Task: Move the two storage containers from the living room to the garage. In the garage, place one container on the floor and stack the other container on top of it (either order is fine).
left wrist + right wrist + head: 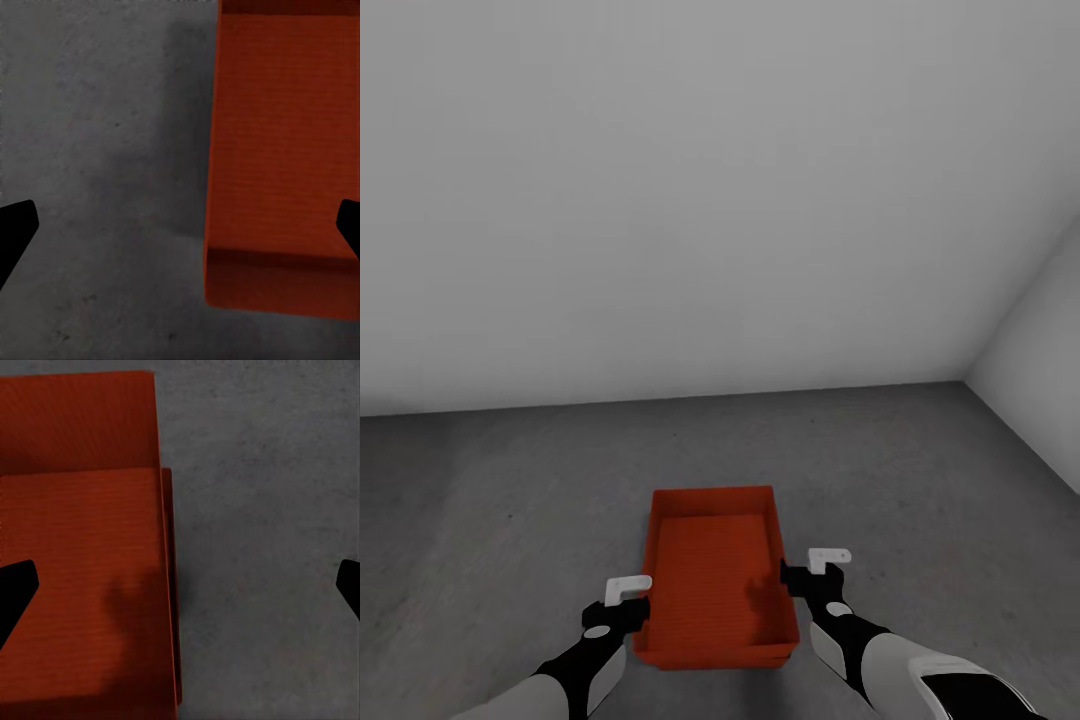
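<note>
Two storage containers [715, 580] stacked on grey floor [920, 480] near white wall [710, 200]. Left gripper [622, 598] and right gripper [812, 568] flanking the stack's near end, pointing down, jaws spread, gripping nothing.

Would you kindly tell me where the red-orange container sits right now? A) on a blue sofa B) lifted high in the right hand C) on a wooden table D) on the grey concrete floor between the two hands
D: the container rests on the grey floor, with the left hand and right hand open at either side of it, neither holding it.
</note>
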You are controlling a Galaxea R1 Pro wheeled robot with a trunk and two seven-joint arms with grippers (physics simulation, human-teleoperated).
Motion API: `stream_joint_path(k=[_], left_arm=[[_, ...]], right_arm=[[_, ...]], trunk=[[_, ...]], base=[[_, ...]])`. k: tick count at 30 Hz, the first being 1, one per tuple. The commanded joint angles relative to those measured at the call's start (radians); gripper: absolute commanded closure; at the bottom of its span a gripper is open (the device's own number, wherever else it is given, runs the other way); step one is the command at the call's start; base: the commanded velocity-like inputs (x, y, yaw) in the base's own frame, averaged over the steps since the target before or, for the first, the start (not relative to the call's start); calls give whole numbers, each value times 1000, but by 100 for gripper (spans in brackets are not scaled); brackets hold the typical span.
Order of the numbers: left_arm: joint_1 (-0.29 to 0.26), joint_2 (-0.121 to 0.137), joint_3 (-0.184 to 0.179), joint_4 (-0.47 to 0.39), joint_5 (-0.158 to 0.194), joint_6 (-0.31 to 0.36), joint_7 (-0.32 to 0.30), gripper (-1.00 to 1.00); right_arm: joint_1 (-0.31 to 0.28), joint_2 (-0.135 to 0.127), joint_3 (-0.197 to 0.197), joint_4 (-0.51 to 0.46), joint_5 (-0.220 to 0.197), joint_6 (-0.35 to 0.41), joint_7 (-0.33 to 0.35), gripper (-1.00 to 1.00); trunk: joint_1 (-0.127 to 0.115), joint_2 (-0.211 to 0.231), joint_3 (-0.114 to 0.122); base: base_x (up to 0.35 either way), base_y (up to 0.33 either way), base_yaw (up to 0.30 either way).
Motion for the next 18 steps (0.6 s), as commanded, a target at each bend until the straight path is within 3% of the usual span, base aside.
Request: stream_joint_path(k=[1,12,18], left_arm=[[-1,0,-9,1,10,-4,4,-100],[-1,0,-9,0,12,-3,5,-100],[-1,-2,-8,-1,13,-1,7,-100]], right_arm=[[-1,0,-1,2,4,-4,-4,-100],[-1,0,-1,2,4,-4,-4,-100],[-1,0,-1,2,3,-4,-5,-100]], trunk=[[-4,7,2],[-8,14,6],[-8,14,6]], base=[[0,0,0],[-2,0,0],[-202,0,0]])
